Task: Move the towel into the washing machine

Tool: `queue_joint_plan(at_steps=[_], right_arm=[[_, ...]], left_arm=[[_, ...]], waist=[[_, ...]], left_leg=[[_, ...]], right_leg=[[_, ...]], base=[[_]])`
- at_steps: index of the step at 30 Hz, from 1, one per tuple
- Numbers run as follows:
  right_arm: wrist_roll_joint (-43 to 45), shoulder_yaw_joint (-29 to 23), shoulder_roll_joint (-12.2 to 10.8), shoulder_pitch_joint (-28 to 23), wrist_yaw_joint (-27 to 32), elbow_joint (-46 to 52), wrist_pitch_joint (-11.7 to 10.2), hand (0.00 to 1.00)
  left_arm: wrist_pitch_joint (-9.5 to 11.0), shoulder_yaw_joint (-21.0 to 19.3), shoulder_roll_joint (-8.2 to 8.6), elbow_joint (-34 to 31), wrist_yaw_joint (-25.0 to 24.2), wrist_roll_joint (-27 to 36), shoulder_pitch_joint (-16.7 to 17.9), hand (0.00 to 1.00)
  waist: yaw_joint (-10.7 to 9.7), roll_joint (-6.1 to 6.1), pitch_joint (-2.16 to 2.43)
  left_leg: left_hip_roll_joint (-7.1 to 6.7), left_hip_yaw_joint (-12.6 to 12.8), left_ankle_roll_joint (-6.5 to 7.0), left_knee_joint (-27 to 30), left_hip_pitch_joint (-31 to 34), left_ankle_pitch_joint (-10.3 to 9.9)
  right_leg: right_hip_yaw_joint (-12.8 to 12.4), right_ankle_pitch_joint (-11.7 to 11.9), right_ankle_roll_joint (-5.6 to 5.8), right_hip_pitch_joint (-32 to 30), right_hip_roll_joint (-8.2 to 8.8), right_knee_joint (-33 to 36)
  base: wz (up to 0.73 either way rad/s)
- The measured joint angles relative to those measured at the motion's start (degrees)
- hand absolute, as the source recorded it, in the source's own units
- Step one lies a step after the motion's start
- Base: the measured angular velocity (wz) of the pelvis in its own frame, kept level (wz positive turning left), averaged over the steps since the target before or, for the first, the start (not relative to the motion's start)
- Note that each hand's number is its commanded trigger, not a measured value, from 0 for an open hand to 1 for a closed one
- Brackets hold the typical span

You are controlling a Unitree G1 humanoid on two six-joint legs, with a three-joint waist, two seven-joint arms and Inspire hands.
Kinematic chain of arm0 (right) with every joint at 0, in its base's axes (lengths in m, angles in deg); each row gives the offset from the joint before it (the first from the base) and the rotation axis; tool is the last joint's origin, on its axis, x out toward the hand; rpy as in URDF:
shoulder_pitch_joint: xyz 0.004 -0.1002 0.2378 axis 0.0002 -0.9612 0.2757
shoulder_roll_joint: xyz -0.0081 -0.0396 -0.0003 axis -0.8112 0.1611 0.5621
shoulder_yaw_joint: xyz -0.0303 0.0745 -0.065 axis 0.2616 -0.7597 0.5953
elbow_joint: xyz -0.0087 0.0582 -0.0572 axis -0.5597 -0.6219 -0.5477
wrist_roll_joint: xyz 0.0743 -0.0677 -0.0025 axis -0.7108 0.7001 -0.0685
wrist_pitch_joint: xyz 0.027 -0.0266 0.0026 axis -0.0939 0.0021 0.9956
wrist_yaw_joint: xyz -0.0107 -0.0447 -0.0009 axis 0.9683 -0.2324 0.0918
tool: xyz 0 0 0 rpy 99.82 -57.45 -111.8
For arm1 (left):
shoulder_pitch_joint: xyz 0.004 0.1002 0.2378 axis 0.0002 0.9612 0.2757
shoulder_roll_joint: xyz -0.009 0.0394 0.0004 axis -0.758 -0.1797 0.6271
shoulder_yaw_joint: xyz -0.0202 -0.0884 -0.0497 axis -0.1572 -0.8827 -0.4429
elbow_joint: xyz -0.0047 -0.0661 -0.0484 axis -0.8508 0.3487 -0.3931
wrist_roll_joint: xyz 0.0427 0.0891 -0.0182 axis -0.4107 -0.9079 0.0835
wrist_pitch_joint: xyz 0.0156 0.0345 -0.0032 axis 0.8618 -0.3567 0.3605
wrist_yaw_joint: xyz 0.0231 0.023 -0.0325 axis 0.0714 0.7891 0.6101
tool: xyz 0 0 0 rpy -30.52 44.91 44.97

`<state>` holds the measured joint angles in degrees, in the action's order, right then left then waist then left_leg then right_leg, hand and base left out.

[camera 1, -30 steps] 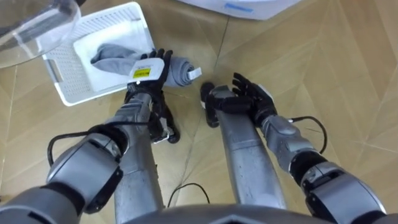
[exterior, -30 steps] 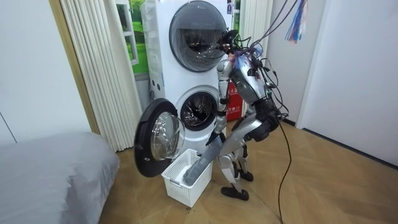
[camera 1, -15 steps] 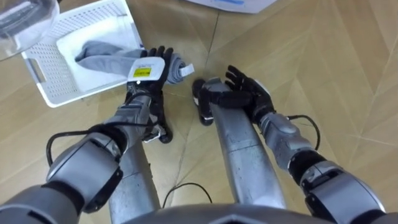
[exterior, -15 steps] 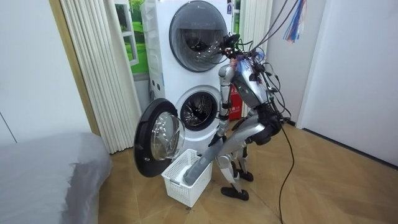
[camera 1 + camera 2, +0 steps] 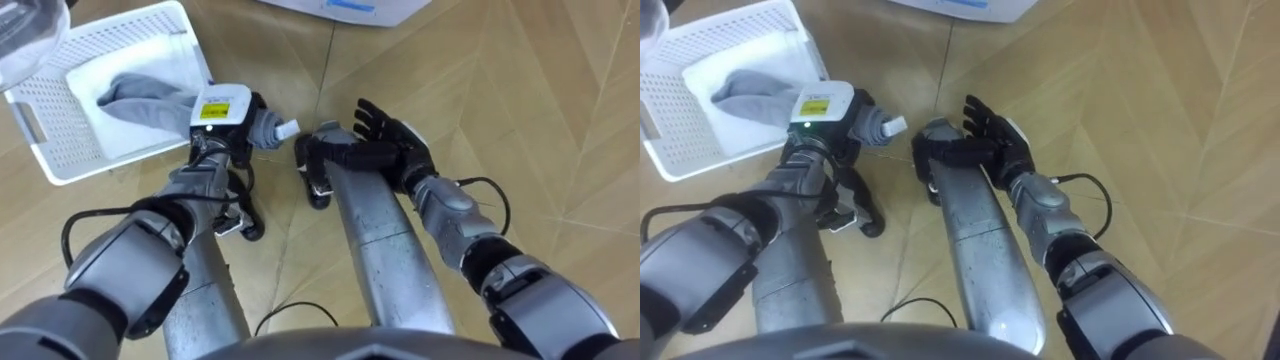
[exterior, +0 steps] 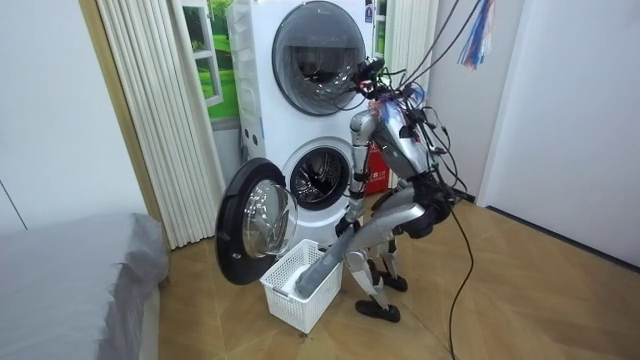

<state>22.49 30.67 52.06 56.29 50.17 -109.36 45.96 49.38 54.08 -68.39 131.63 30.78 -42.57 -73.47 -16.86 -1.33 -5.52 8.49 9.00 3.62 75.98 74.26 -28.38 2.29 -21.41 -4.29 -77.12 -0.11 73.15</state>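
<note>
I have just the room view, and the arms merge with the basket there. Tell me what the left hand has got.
Observer: The left hand is curled round one end of the grey towel, just outside the basket's corner.
Operator: Report where the rest of the towel is.
Observer: It runs over the rim into the white basket, and the far part lies on the basket's bottom.
Operator: Now give me the right hand.
Observer: The right hand is open with fingers spread, holding nothing, over the wooden floor beside the left hand.
</note>
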Motion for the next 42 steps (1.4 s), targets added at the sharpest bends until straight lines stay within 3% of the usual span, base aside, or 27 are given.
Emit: queue_joint_plan(at_steps=[9,13,18,21,24,28,32,36,39,42], right_arm=[[-0.76,-0.07,0.03,-0.34,0.82,0.08,-0.06,0.00],[-3.46,-0.03,0.13,-1.48,1.51,0.15,-0.07,0.00],[-4.80,0.14,0.99,-4.45,3.07,-0.21,-0.15,0.00],[-4.54,0.16,1.11,-6.27,4.06,-2.27,-1.35,0.00],[-1.38,0.08,1.24,-6.12,5.49,-5.27,-1.92,0.00],[5.21,-0.01,1.27,-5.83,6.76,-8.46,-1.86,0.00],[10.23,-0.26,1.91,-5.77,6.62,-9.62,-0.88,0.00],[15.86,-0.05,2.01,-5.70,5.24,-9.60,-0.56,0.00],[18.77,-0.05,2.42,-4.85,4.21,-9.41,0.69,0.00],[20.67,0.01,2.05,-4.31,2.93,-8.95,0.74,0.00]], left_arm=[[0.06,1.22,-0.75,0.01,0.30,-0.03,0.50,1.00],[1.09,1.25,-1.27,0.12,2.39,0.11,1.80,1.00],[2.37,0.99,0.43,0.28,5.53,3.73,4.60,1.00],[4.82,-1.39,0.94,0.30,7.79,4.11,6.45,1.00],[7.48,-3.98,1.08,0.27,10.44,4.52,6.46,1.00],[8.94,-7.94,0.98,-0.81,12.49,6.30,6.28,1.00],[10.12,-11.64,1.47,-5.29,13.47,13.15,6.35,1.00],[11.53,-11.77,2.23,-10.39,12.57,22.14,7.68,1.00],[12.90,-10.26,3.42,-13.84,8.39,31.05,9.78,1.00],[12.92,-7.98,4.28,-16.01,1.34,40.07,11.49,1.00]], waist=[[-0.06,0.01,0.01],[0.02,0.03,0.01],[1.98,0.16,0.08],[4.01,0.34,0.24],[5.54,0.45,0.34],[8.06,0.68,0.51],[10.60,1.02,0.66],[11.87,1.35,0.90],[12.63,1.61,1.35],[13.52,1.65,1.45]], left_leg=[[-0.17,-0.67,0.04,1.11,0.11,-0.49],[-0.23,-1.00,0.00,1.06,-0.90,-0.50],[-0.28,-1.07,-0.27,-2.18,-6.09,-0.28],[-0.40,-0.85,-0.42,-6.98,-10.82,0.94],[-1.70,-0.44,-0.08,-13.40,-15.26,3.70],[-2.38,-0.29,-0.25,-20.58,-21.18,5.92],[-3.34,-0.12,-0.30,-26.13,-25.87,7.41],[-4.39,-0.16,-0.34,-29.49,-28.57,8.32],[-5.21,-0.37,-0.37,-31.41,-30.28,8.89],[-5.41,-0.41,-0.34,-33.23,-32.06,9.54]], right_leg=[[0.28,-0.37,0.15,0.23,-0.09,0.64],[0.72,-0.49,-0.05,1.48,0.20,0.50],[1.07,-0.17,-0.10,6.93,0.13,-3.10],[1.16,1.19,0.12,11.92,-0.17,-8.24],[1.13,2.95,0.51,16.38,0.52,-13.95],[1.75,4.49,0.74,22.50,0.93,-20.71],[1.65,5.43,1.06,27.12,1.23,-25.69],[1.62,5.53,1.17,29.62,2.00,-27.94],[2.25,5.58,1.30,31.32,2.62,-29.23],[2.63,5.61,1.33,33.18,2.99,-30.75]], base=[[-0.01],[0.02],[-0.02],[-0.02],[0.14],[0.12],[0.05],[0.10],[0.12],[0.10]])
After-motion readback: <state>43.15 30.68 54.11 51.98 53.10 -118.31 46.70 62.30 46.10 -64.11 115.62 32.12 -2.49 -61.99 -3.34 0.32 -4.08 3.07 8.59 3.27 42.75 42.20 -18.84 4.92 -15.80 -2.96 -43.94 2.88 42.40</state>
